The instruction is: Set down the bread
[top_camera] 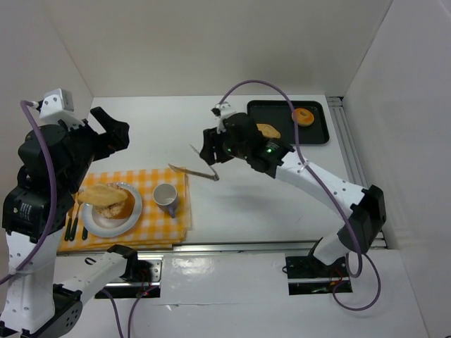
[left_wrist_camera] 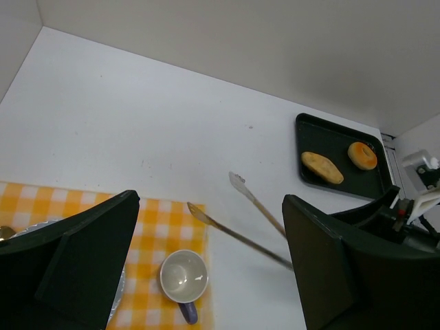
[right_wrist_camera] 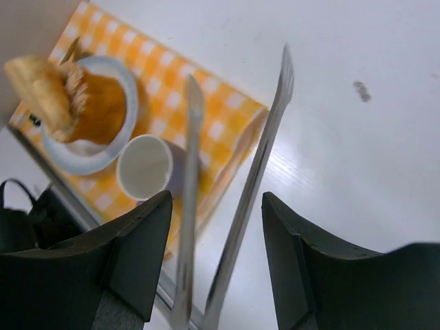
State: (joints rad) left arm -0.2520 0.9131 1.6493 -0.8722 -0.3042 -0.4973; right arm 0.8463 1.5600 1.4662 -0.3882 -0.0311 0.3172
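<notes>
Counter (top_camera: 232, 134): plain white. Cloth (top_camera: 176, 225): yellow-orange & white check.

On cloth: plate (top_camera: 130, 218) white w/ grey-blue tint; bread (top_camera: 106, 197) golden-brown, paler tan slice on top; mug (top_camera: 165, 194) white inside, lavender outside & handle.

Cutlery (top_camera: 72, 225) at cloth's left edge: black handles. Tongs (right_wrist_camera: 285, 75) just right of cloth: bare silver, no pattern.

Tray (top_camera: 317, 134) far right of cloth: black. Roll (top_camera: 268, 131) on it golden-tan; doughnut (top_camera: 304, 116) orange-brown w/ pale centre.

L arm (top_camera: 42, 176) & R arm (top_camera: 317, 183): white & black, cables (top_camera: 262, 82) purple. L fingers (left_wrist_camera: 89, 261) & R fingers (right_wrist_camera: 130, 261): black.
</notes>
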